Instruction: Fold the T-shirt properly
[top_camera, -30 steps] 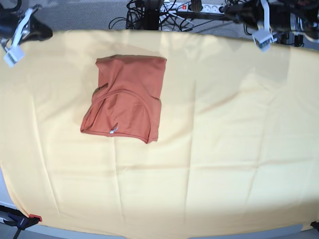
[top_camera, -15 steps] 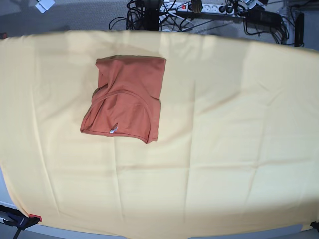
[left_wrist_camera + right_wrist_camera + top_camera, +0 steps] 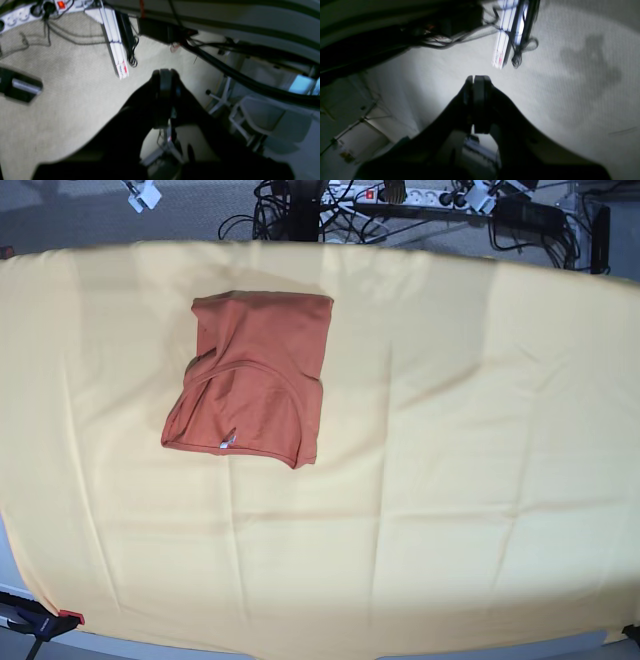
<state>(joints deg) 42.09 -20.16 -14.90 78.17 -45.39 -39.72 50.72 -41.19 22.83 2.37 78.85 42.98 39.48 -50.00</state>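
The T-shirt (image 3: 252, 375) lies folded into a compact bundle on the yellow cloth (image 3: 450, 480), left of centre and toward the far edge in the base view. Its white tag (image 3: 227, 443) shows at the near hem. The fold looks done but not neat: the near edge flares wider than the far edge, and a curved ridge crosses the middle where layers overlap unevenly.

The main risk, as I judge it, is that the bundle is counted finished while lopsided. If an arm goes back to tidy it, the thin fabric could drag or spring open under a single pinch, and the yellow cloth beneath could be caught up with it, since the two lie flat against each other.

Both arms are well clear of the table. The left gripper (image 3: 165, 82) points at carpet (image 3: 62, 100) and a white power strip (image 3: 116, 50); its fingers are pressed together on nothing. The right gripper (image 3: 477, 87) is likewise clenched and empty above carpet, with a cable tangle (image 3: 520, 50) just beyond.

Nothing stands on the cloth near the shirt. Past the far table edge are cables (image 3: 290, 205) and power strips, which an arm swinging back in could snag.
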